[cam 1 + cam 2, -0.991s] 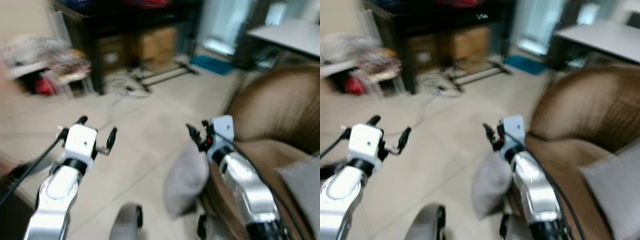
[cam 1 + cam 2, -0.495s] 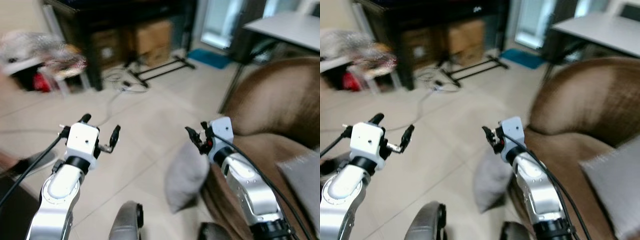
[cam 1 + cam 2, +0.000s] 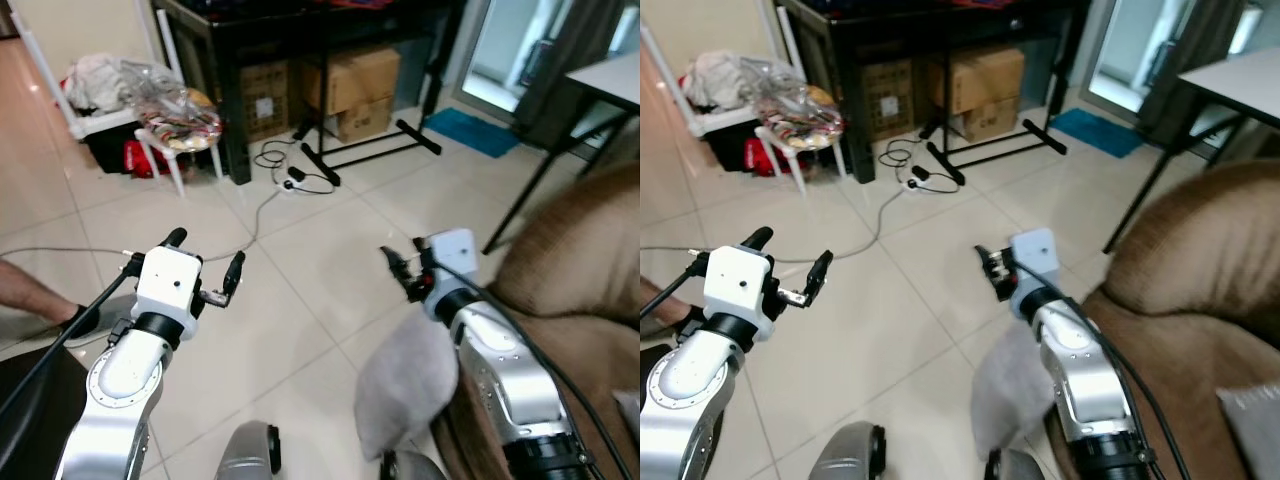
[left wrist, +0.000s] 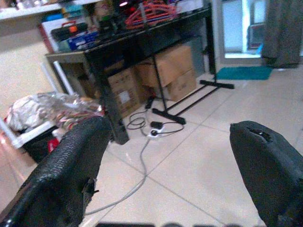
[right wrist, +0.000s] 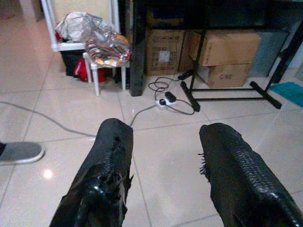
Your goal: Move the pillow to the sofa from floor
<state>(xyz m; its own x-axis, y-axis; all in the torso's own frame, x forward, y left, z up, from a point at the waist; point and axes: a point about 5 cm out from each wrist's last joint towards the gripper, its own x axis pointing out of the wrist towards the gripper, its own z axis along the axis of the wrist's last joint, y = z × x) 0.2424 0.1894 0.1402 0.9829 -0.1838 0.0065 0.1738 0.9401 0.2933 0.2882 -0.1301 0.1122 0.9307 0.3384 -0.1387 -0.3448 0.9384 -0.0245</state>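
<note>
Right now our right gripper hangs in the air with its two long black fingers spread apart and nothing between them, pointed out over the pale tiled floor. Just below and behind it, against our right forearm, stands the soft grey fabric pillow, propped on its edge on the tiles and leaning against the front of the brown upholstered sofa that rises on the gripper's outer side. Our left gripper is likewise spread and empty, held well apart from the pillow on the far side of our body. We judge the pillow light and limp: it will sag and fold wherever we pinch it, and smooth cloth may slide off narrow fingers. A bite on the upper corner or along the top seam, where the fabric bunches, looks the surest hold, perhaps with the other gripper steadying the opposite edge. Farther out lie a white power strip with a trailing cable and cardboard boxes under a black table.
</note>
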